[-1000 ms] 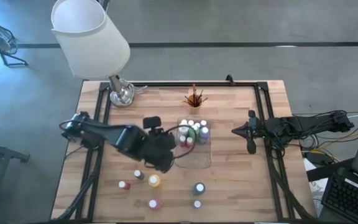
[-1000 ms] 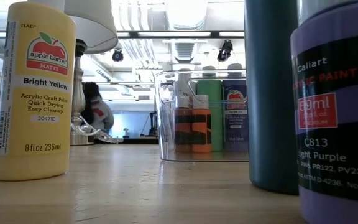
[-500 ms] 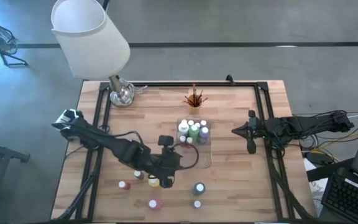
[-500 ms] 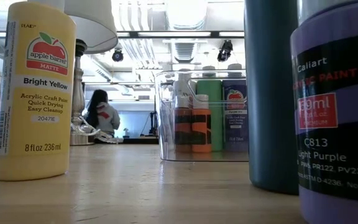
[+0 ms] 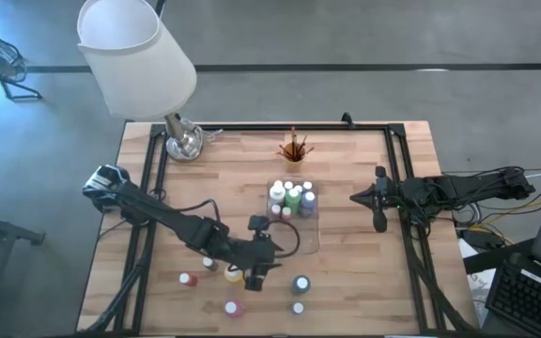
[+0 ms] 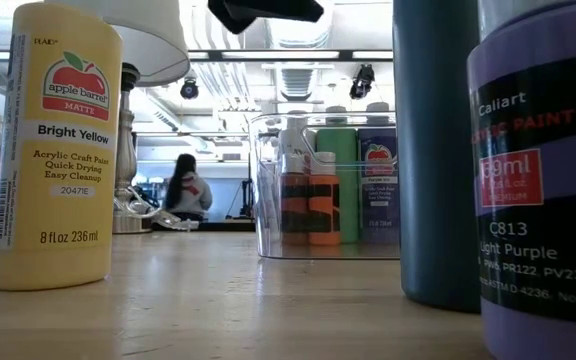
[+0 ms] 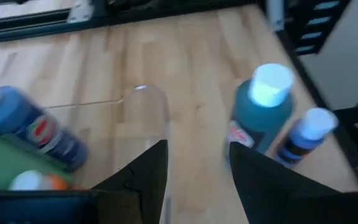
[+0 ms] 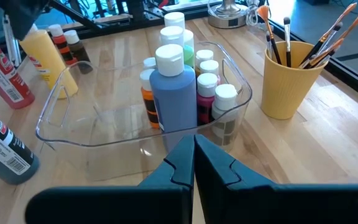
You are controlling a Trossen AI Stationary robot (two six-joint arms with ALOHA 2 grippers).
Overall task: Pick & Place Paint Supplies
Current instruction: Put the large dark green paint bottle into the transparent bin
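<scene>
Several paint bottles stand upright in the far end of the clear tray [image 5: 305, 228]. Loose bottles stand on the table near its front edge: a yellow one [image 5: 233, 274], a teal one [image 5: 301, 284], a small blue one [image 7: 306, 134], a pink one [image 5: 235, 307], a red one [image 5: 188, 280]. My left gripper [image 7: 197, 155] hangs open just in front of the tray's near side, between the yellow and teal bottles, with nothing between its fingers. The teal bottle [image 7: 261, 112] lies ahead of it. My right gripper [image 8: 194, 149] waits shut at the table's right edge.
A yellow cup [image 5: 295, 150] holding brushes stands behind the tray. A lamp with a white shade [image 5: 137, 56] stands at the far left corner. In the low view the yellow bottle [image 6: 56, 145], the teal bottle [image 6: 436, 150] and a purple bottle [image 6: 543, 180] stand close to the camera.
My left gripper has come down from above the tray's left side and gone toward the table's near edge, ending high above the table between the yellow and teal bottles. Its tip now shows at the top of the low view. The bottles and tray have not moved.
</scene>
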